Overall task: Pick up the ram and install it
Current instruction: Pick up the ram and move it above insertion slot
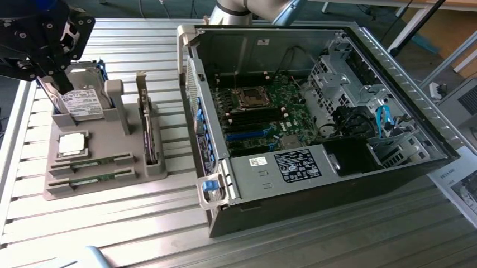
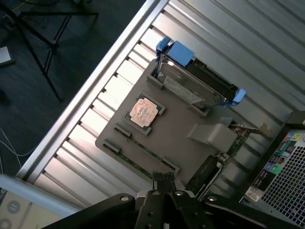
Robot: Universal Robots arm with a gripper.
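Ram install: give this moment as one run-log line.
stage: pre-grasp | tool: shut, empty, above holder | ram: both sticks in holder slots, untouched | case: open

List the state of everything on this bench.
gripper: shut, empty, above the tray
ram sticks: both lying in tray slots
processor: flat in tray
hard drive: upright in tray
expansion card: upright in tray
computer case: lying down, side open
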